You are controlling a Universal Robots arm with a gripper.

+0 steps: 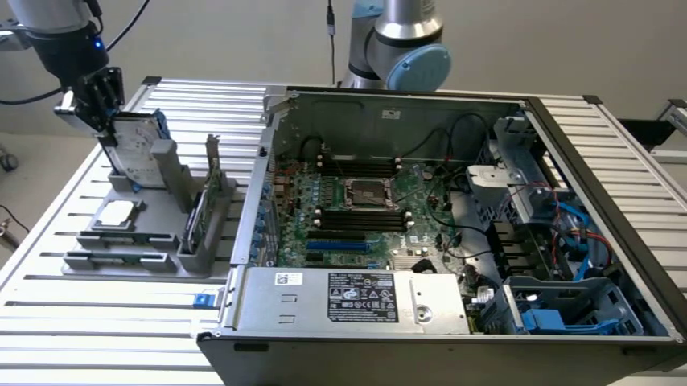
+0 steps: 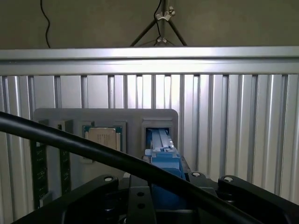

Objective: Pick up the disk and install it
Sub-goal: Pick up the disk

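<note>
Blk cable (image 2: pixel 93 156) nearest, disk (image 1: pixel 134 153) on edge in holder (image 1: pixel 163 170) slot nr table (image 1: pixel 108 322) edge

Bright even light, with glare along the slatted table (image 2: pixel 149 56).

Your arm (image 1: pixel 392 28) is silver-grey tubing, with a round pale blue cap (image 1: pixel 421 66) on one joint. The wrist section (image 1: pixel 54 16) is light grey above and black below, and a small blue light (image 1: pixel 98 43) glows on the black part. Thin black cables (image 1: pixel 32 98) trail from it. Your gripper (image 1: pixel 105 121) is black. In the wrist view its matte black housing (image 2: pixel 140 200) carries small silver screws (image 2: pixel 108 179), and a thick black cable (image 2: pixel 93 151) crosses it
</note>
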